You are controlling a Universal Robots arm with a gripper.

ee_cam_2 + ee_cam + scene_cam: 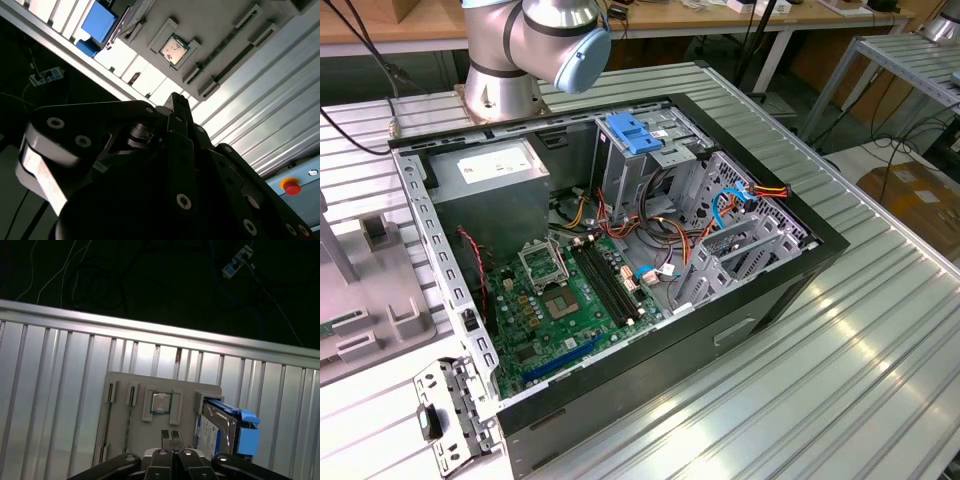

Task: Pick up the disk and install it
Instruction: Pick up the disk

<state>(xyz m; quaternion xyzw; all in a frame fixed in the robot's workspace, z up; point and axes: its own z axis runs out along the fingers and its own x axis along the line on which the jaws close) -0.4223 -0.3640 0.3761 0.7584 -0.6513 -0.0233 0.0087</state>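
- The disk (216,426) stands on its edge in an end slot of a grey tray (120,440). Its label faces the rest of the tray, and its blue rail (248,434) is on the side facing away from it.
- The same tray holds a square processor chip (161,403) lying flat in a framed pocket just beside the disk's slot. Past the chip are two narrow slots (131,395), and I cannot tell what is in them.
- In the second wrist view the chip (173,50) and the blue rail (100,22) sit on the tray beyond the gripper.
- The tray lies flat on the ribbed metal counter (50,390), near its long edge.
- The gripper (171,434) hangs above the tray, close to the chip and the disk. Its two fingers are pressed together with nothing between them, and it touches neither part.
- In the exterior view an open computer case (620,388) lies on its side on the counter (860,380), near the robot arm's base (505,85).
- Inside the case:
  - a grey power-supply box (485,185) fills the corner nearest the arm's base;
  - a green motherboard (525,320) covers the floor beside it;
  - a metal drive cage (745,240) stands at the end towards the exterior view's right, with a blue bracket (633,133) on the bay next to it;
  - coloured cables (670,235) run between the cage and the motherboard.
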